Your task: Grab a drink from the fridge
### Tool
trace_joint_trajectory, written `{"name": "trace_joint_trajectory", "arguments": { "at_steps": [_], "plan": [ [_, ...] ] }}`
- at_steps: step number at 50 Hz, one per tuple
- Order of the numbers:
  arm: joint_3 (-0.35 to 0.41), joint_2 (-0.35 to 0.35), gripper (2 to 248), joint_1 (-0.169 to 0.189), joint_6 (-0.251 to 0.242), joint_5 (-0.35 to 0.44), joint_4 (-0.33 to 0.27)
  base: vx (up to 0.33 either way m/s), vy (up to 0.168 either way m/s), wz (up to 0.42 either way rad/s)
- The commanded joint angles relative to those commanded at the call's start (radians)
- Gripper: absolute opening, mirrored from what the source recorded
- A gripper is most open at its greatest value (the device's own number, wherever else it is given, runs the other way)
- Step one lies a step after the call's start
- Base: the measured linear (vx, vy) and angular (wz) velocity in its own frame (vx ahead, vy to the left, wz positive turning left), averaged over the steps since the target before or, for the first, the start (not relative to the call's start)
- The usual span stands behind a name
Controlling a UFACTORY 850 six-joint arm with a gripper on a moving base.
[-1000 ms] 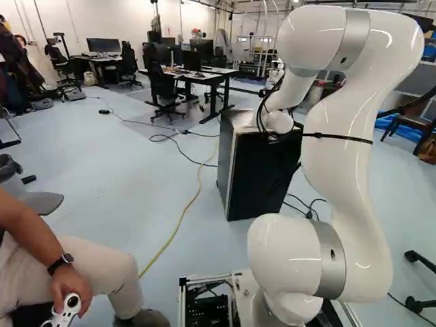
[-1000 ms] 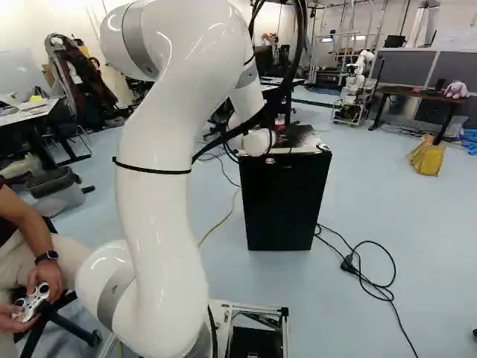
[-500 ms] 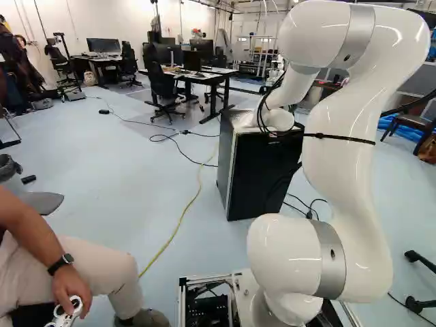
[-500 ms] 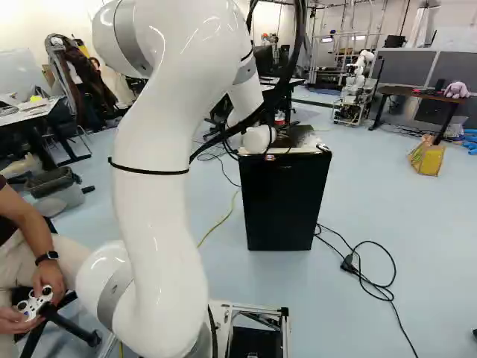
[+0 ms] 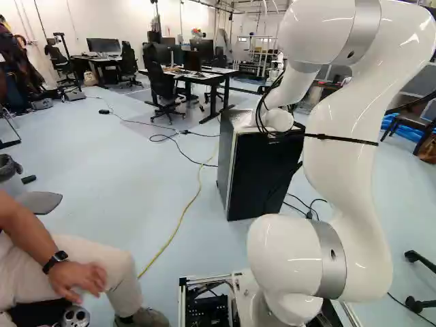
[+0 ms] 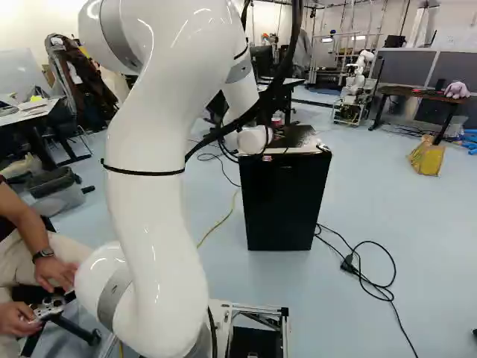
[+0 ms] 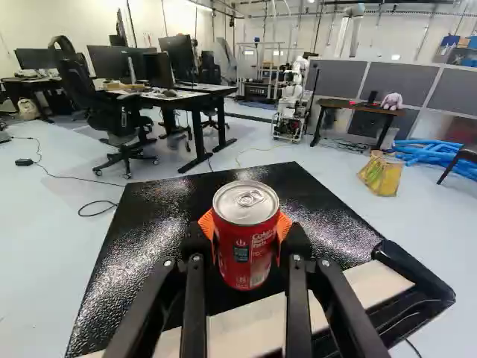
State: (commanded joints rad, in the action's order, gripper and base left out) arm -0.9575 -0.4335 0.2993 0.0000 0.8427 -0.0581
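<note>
Wrist view shows the fridge (image 6: 283,205) with a glossy black top (image 7: 149,246), speckled with glare, and a pale, flat strip (image 7: 376,286) along its near edge. Smooth pale-blue floor (image 5: 129,177) surrounds the fridge. Beyond it are a dark desk (image 7: 197,101), an office chair (image 7: 112,108) and another robot (image 7: 292,93); a crinkled yellow bag (image 6: 427,155) lies to its right in the right base view, where a black cable (image 6: 387,294) loops nearer by. The can (image 7: 246,235), a red metal cylinder with a silver lid, is upright over the fridge top, held between both orange pads of the gripper (image 7: 247,231). Whether its base touches the top, I cannot tell. The white arm (image 5: 347,150) rises, bends high, then slants down to the fridge top.
</note>
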Motion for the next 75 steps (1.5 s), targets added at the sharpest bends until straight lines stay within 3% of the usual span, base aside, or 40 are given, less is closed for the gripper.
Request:
{"name": "trace_joint_trajectory", "arguments": {
  "at_steps": [34,75],
  "plan": [
    [0.195,0.159,97,-0.067,0.000,0.007,0.013,0.000,0.000,0.000],
    [0.567,0.465,97,-0.195,0.000,0.020,0.038,0.000,0.000,0.000]
  ]
}}
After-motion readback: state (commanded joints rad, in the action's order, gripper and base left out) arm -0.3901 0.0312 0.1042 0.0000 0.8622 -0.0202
